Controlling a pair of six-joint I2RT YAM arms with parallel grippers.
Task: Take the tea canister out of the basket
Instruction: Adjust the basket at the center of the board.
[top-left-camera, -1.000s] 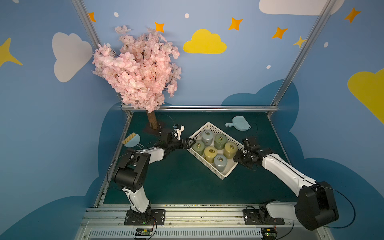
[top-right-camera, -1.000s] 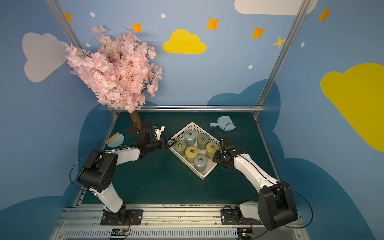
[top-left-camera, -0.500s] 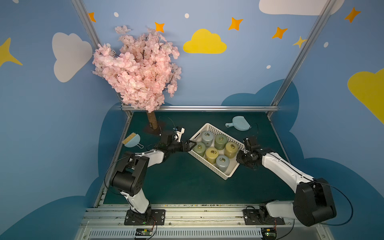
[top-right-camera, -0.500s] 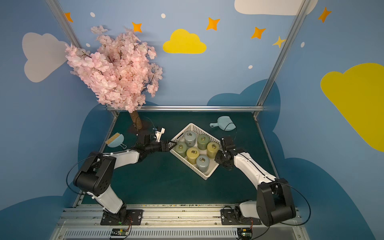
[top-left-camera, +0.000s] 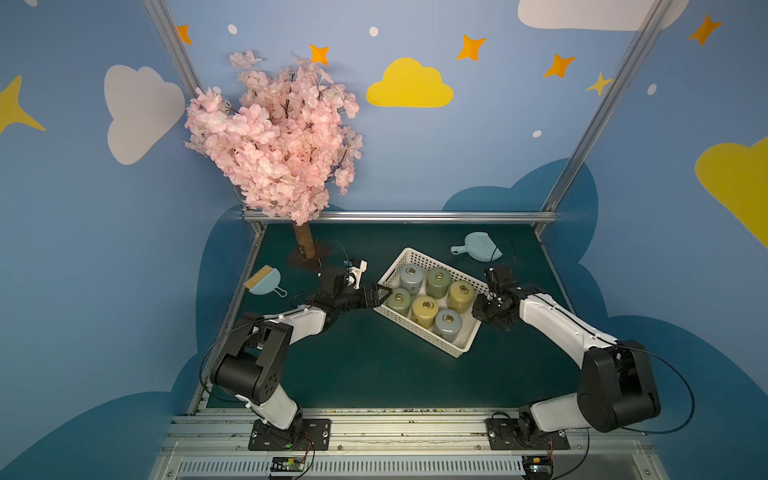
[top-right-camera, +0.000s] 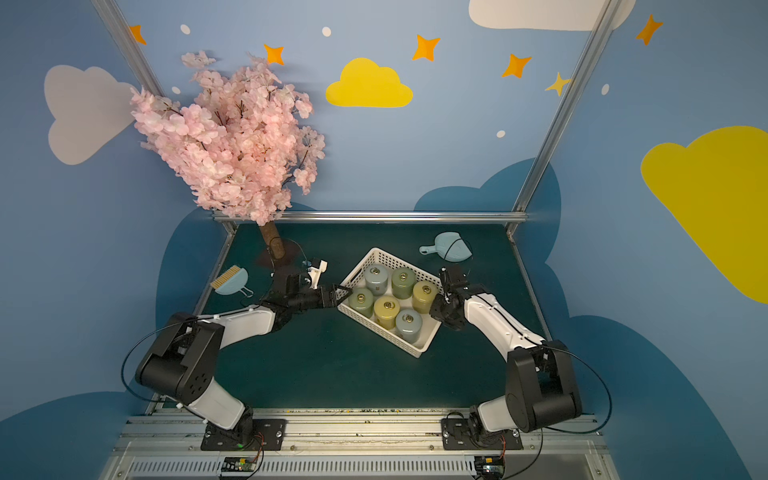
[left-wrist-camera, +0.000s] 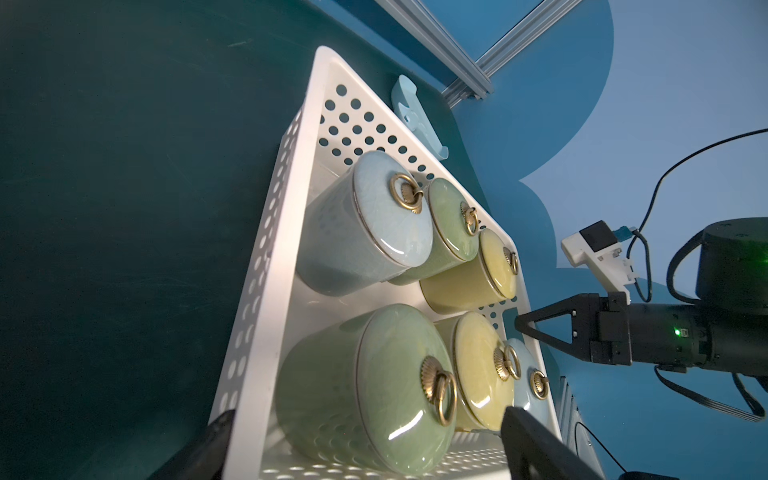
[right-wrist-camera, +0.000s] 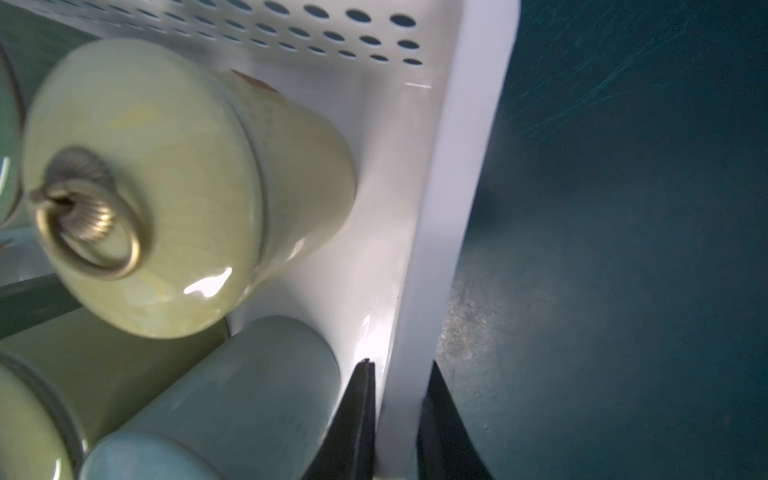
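You worked on a dark green mat (top-left-camera: 374, 374) in a little room with blue walls painted with clouds and stars. A pink blossom tree (top-left-camera: 278, 141) stood at the far left corner. A small blue brush (top-left-camera: 264, 283) lay by the left edge, and a blue dustpan (top-left-camera: 478, 248) lay at the far right.

A silver rail (top-left-camera: 399, 216) ran along the far edge, and silver posts rose from its two ends. The biggest open stretch of mat lay on the near side, between the arm bases and the basket (top-left-camera: 417, 330). A smaller open strip lay to the right of the basket.

The basket was white, with round holes in its walls. It sat at a slant near the middle of the mat, a bit to the far right. Six tea canisters (top-left-camera: 424, 311) stood upright inside it, packed close in two rows of three. They were round and shiny: two pale blue, two green, two yellow. Each lid had a little brass ring on top.

Your left claw (top-left-camera: 381, 294) was spread wide at the basket's left end, just beside a green canister (top-left-camera: 399, 300), and it held nothing. Your right claw (right-wrist-camera: 399, 365) was pressed together on the basket's right wall, one finger inside and one outside, pinching the white plastic.
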